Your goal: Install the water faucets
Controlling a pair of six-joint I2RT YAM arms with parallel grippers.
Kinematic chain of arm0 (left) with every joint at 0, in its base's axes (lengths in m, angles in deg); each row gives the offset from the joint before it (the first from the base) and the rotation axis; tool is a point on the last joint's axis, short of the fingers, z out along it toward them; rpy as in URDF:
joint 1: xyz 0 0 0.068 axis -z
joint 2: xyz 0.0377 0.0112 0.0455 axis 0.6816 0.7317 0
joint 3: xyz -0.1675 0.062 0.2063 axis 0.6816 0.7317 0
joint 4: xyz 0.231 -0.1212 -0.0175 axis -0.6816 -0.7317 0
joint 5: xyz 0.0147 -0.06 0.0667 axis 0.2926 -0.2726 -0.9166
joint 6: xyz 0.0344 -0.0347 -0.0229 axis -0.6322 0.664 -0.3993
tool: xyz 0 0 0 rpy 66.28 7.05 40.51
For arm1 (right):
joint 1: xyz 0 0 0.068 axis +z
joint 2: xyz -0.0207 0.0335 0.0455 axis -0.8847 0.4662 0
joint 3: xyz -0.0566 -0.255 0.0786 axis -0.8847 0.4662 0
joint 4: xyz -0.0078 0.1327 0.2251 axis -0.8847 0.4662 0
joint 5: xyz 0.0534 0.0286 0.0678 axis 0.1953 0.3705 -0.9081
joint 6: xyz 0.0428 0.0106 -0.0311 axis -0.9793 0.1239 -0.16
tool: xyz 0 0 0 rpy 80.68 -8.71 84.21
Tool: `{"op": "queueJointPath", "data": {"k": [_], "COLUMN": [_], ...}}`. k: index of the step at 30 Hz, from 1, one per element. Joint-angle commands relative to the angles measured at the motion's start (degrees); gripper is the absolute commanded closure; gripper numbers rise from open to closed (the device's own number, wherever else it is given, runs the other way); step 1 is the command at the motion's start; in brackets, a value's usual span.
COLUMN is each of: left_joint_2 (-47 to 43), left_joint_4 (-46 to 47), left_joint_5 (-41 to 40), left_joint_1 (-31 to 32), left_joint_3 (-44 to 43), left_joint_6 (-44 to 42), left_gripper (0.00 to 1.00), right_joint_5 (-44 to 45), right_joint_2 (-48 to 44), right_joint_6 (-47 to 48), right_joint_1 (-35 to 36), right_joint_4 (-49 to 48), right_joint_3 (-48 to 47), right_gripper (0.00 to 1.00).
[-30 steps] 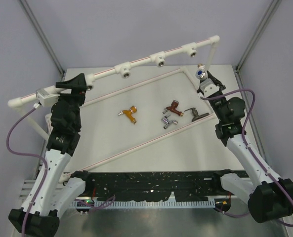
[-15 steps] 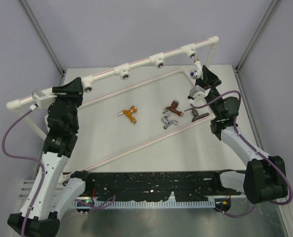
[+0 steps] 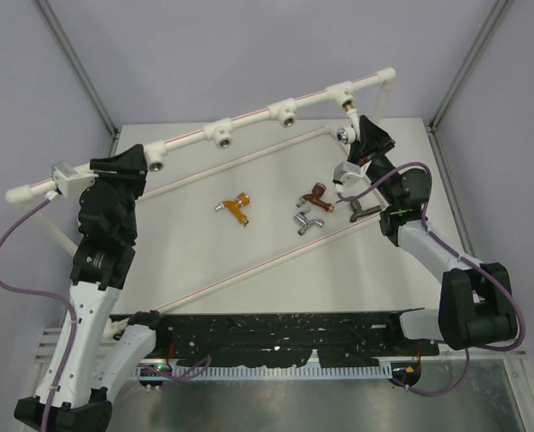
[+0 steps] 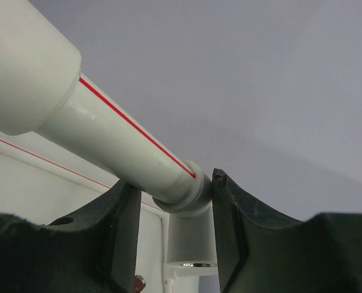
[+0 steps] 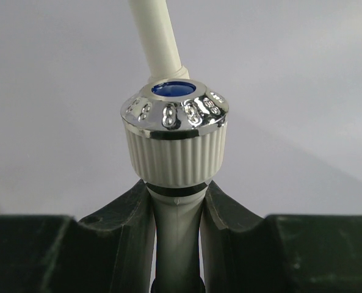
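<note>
My right gripper (image 3: 360,137) is shut on the white water faucet (image 3: 344,135), holding it just below the rightmost tee socket (image 3: 342,92) of the white pipe frame (image 3: 248,120). In the right wrist view the fingers (image 5: 132,213) clamp the faucet's neck under its ribbed, chrome-capped knob (image 5: 174,131). At the rail's left end my left gripper (image 3: 130,164) is shut on the pipe beside the leftmost tee socket (image 3: 157,163); its jaws hug the pipe collar (image 4: 184,186). Orange-gold (image 3: 238,207), copper-brown (image 3: 317,195), chrome (image 3: 307,221) and dark bronze (image 3: 361,210) faucets lie on the table.
Two more tee sockets (image 3: 222,137) (image 3: 285,114) sit along the raised rail. The frame's thin base pipes (image 3: 248,265) cross the grey table diagonally. Metal posts and grey walls close in the cell. A black cable tray (image 3: 276,328) runs along the near edge.
The left gripper has closed on the pipe rail. The rail has shifted slightly left. The right arm has carried the white faucet left, toward the rightmost tee socket.
</note>
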Motion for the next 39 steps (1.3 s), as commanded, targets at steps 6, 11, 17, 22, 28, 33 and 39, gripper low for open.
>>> {"op": "queueJointPath", "data": {"k": [6,11,17,22,28,33,39], "left_joint_2": [-1.4,-0.7,-0.7,-0.7,-0.8,-0.5,-0.3], "left_joint_4": [-2.4,-2.7,-2.8,-2.7,-2.1,-1.7,-1.6], "left_joint_5": [0.7,2.6,4.4,4.9,5.6,7.0,8.5], "left_joint_1": [-0.9,-0.9,-0.9,-0.8,-0.9,-0.9,-0.9], "left_joint_3": [-4.3,-4.7,-4.8,-5.1,-5.0,-5.0,-5.0], "left_joint_6": [-15.3,-16.3,-16.4,-16.7,-16.8,-16.6,-17.3], "left_gripper": [0.83,0.83,0.86,0.88,0.89,0.91,0.92], "right_joint_5": [-3.8,-4.3,-3.4,-3.0,-2.4,-2.1,-1.1], "right_joint_2": [0.1,0.9,1.8,2.1,1.3,1.2,-1.3], "right_joint_6": [6.6,8.4,12.0,15.2,17.0,17.5,19.0], "right_joint_1": [-0.4,-0.6,-0.6,-0.6,-0.5,-0.5,0.1], "right_joint_4": [-6.0,-5.3,-2.3,0.7,6.4,7.3,12.8], "right_joint_3": [-3.7,-4.2,-5.3,-5.8,-6.1,-6.5,-8.7], "right_gripper": [0.95,0.95,0.95,0.95,0.95,0.95,0.95]}}
